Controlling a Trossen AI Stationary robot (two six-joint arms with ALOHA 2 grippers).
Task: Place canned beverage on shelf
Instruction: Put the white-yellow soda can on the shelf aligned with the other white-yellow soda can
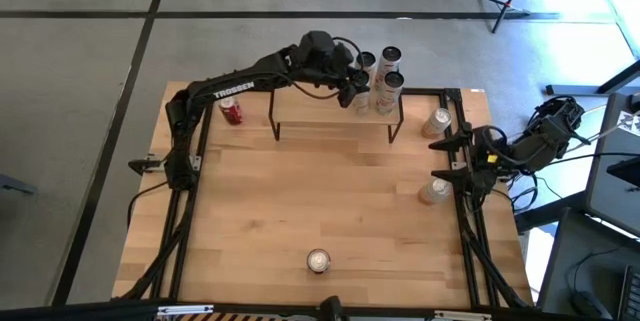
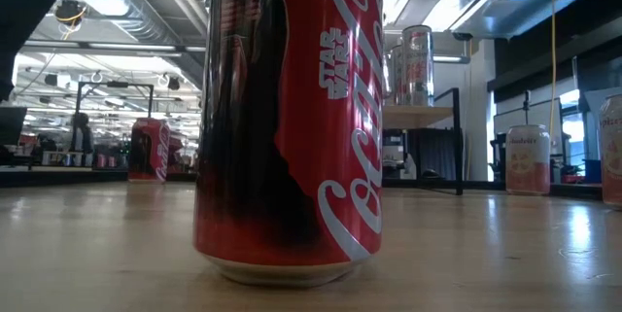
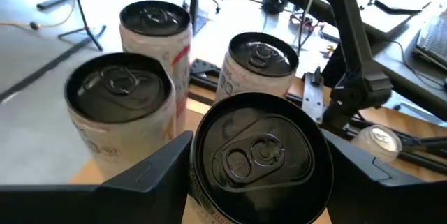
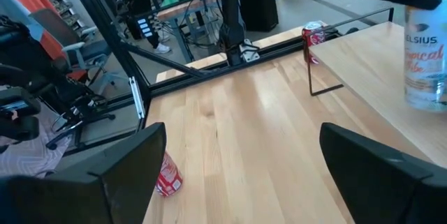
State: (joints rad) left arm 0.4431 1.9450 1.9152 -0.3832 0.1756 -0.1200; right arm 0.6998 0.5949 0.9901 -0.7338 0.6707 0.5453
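Fingers of the left gripper (image 3: pixel 258 165) pinch a dark-topped aluminium beverage can (image 3: pixel 260 155) by its sides, over the far right end of the small light-wood shelf on thin black legs (image 1: pixel 335 121), just beside three pale cans (image 3: pixel 155 25). Rigid yet thin-walled and probably slick, it wants a mid-body hold. Right gripper (image 4: pixel 241 165) waits spread wide at the table's right edge.

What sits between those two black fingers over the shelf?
A dark-topped can sits between the left gripper's fingers, beside three other cans on the shelf; left wrist view.
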